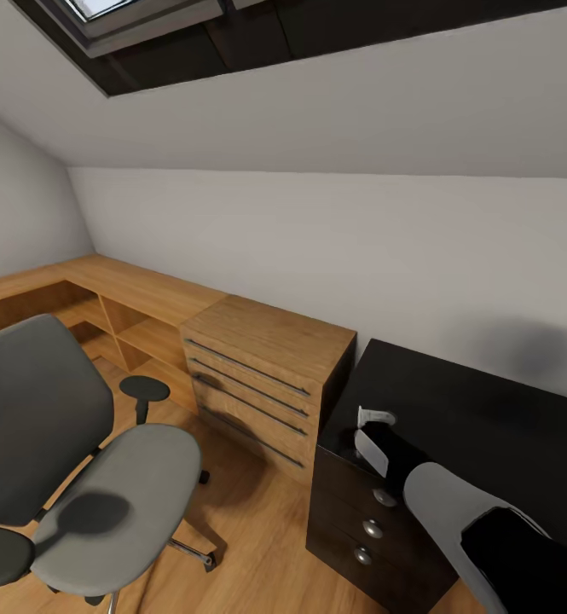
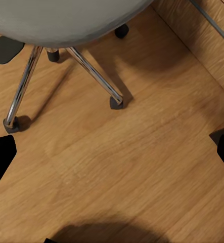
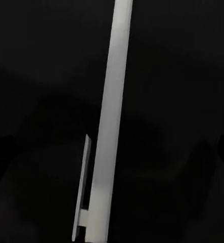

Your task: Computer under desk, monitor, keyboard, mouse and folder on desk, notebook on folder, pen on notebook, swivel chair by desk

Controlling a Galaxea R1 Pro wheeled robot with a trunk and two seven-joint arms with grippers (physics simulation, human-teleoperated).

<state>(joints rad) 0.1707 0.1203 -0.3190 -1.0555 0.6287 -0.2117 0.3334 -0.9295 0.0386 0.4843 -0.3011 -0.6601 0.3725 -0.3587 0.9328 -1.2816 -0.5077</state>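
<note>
The swivel chair [image 1: 104, 495] stood at the lower left of the head view, on the wood floor [image 1: 257, 546] and turned towards the desk [image 1: 488, 409], with a light wooden cabinet [image 1: 266, 367] between the two. Its grey seat was bare, so the chair seemed free to be rolled in. It stood near the desk but not yet beside it.

The right arm reached in from the lower right of the frame. The right gripper [image 1: 373, 431] was over the near corner of the glossy black top, just above the dark drawer unit [image 1: 360, 520]. In the right wrist view the pen [image 3: 109, 126] ran as a long white stick from the top of the frame to the bottom, clip low down, against black. That black was probably the desk top, and the arm was probably there to carry or set down the pen. Against so dark a ground I could not tell whether the fingers gripped the pen or only hovered over it.

The left gripper [image 2: 112, 152] hung low over the floor. Its fingers [image 2: 0, 157] were spread wide and held nothing. The chair's chrome legs and black casters were in the upper left of that view, so this arm seemed parked out of the way, near enough to push the chair later.
</note>
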